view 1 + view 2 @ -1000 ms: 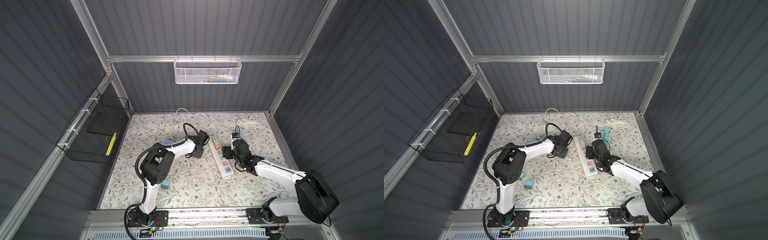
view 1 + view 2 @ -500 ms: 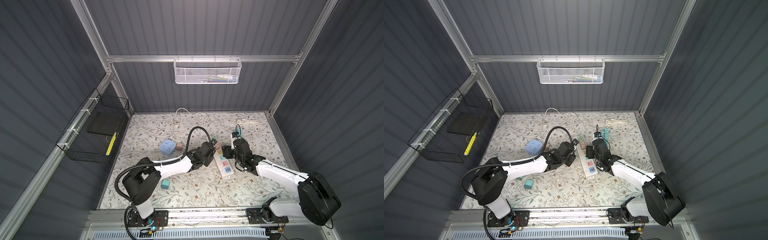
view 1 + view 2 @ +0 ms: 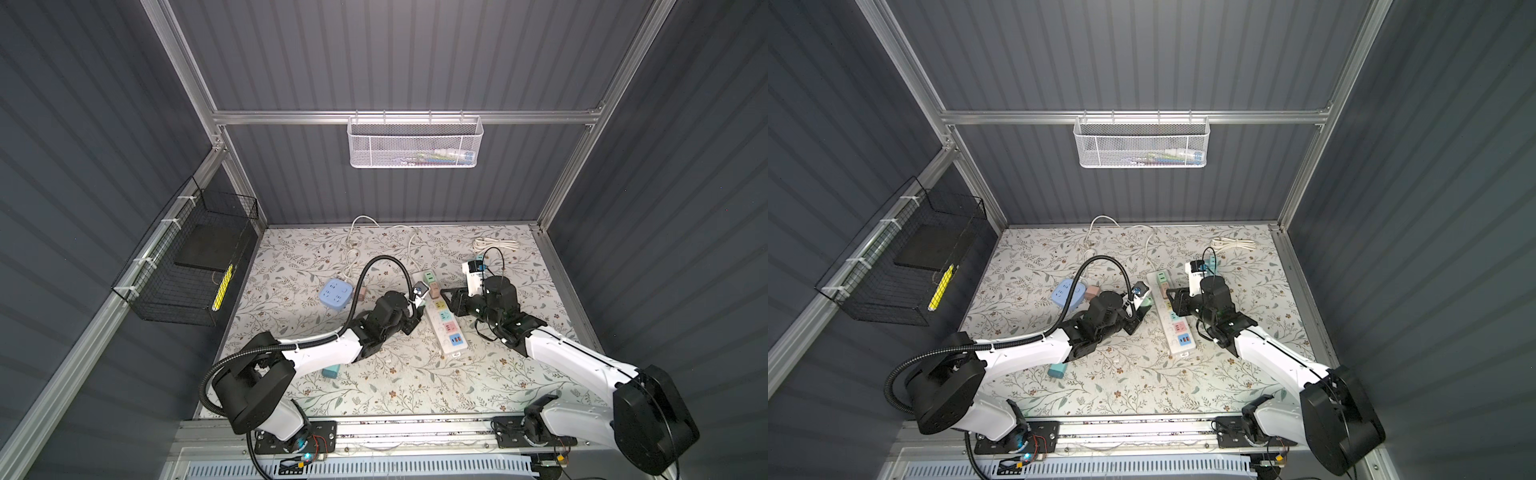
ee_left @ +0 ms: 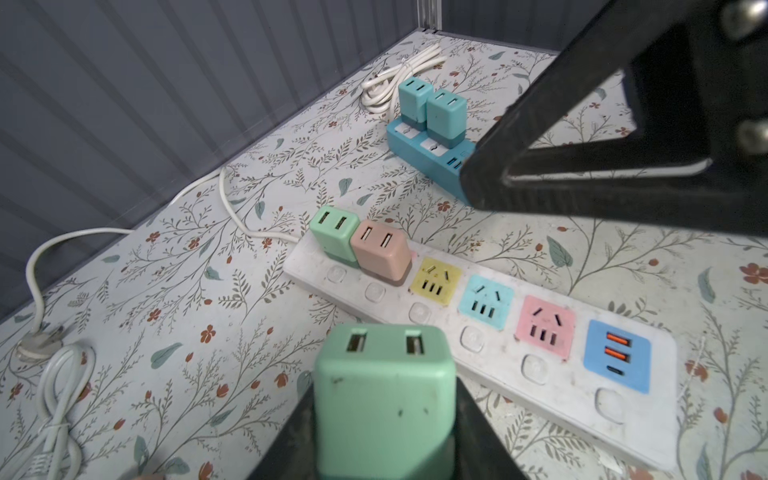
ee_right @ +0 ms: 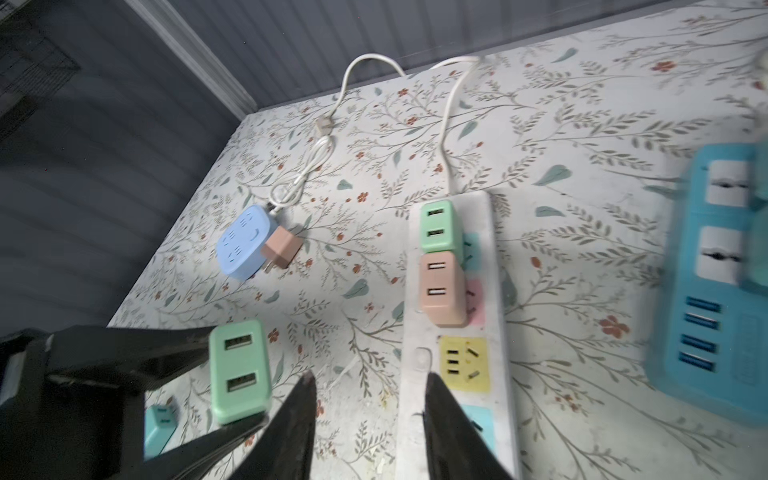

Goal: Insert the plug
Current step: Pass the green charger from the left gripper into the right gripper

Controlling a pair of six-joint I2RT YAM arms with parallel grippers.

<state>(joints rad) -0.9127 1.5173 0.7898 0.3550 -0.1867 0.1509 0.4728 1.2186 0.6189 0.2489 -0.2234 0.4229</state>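
Floral worktop [image 3: 291, 262] is carrying the strip [image 3: 447, 328]. Your left gripper [image 4: 384, 457] is clamping the plug [image 4: 382, 386]; your right gripper [image 5: 370, 378] is hovering part-open, empty.

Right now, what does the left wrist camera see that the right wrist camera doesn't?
Only the left wrist view shows the empty pink socket and the blue USB panel at the end of the white power strip. Only the right wrist view shows the light blue socket block, a tan plug beside it, and a small teal plug on the mat. Both show the strip's yellow socket and the green plug gripped by the left gripper.
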